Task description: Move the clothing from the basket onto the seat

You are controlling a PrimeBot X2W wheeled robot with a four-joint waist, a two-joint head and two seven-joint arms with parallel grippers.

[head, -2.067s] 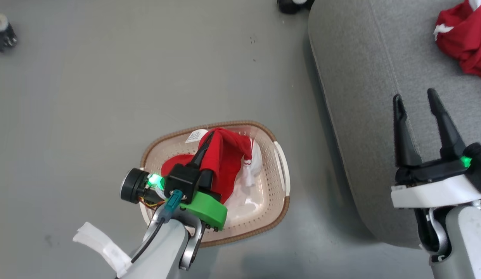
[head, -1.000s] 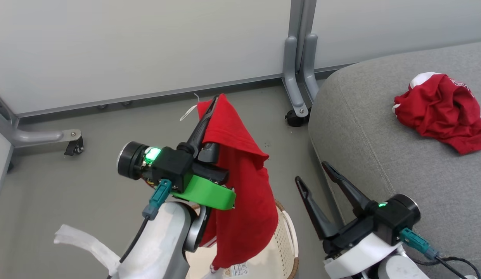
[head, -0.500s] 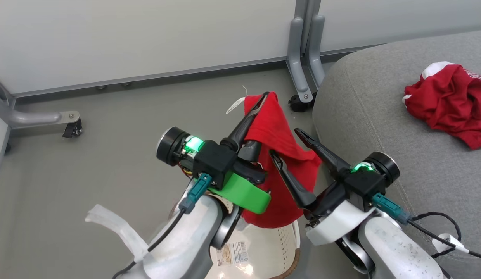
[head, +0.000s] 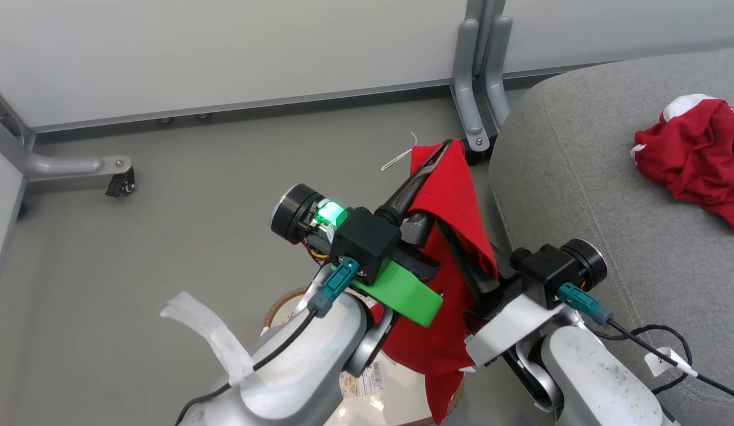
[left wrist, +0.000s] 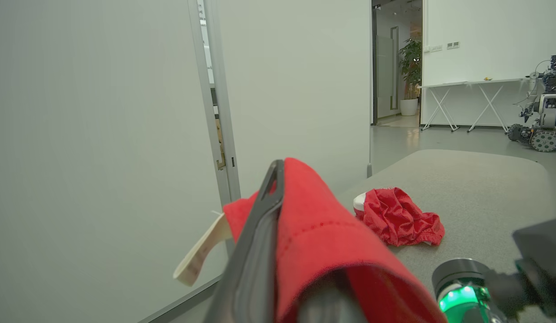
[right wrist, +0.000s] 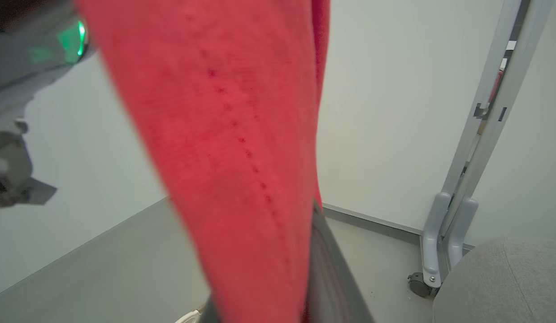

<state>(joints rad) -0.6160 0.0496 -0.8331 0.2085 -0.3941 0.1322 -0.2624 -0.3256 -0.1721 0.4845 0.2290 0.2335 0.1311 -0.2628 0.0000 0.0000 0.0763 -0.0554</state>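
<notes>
Cloth of bright red hung from the left pincer. Its two dark fingers were clamped together on a fold of the clothing and pointed toward one o'clock. A white tag stuck out at nine o'clock from the fingertips. From that grip the fabric draped down toward six o'clock, its lower end hanging over the right side of the basket, beside the paper label on the basket's floor. The right pincer reached in from five o'clock, just beside the left, its fingers buried in the hanging fabric; I could not tell whether they had closed on it. The seat lay at three o'clock of both pincers, close by. A second red garment lay crumpled on the seat toward two o'clock, well apart from them.
</notes>
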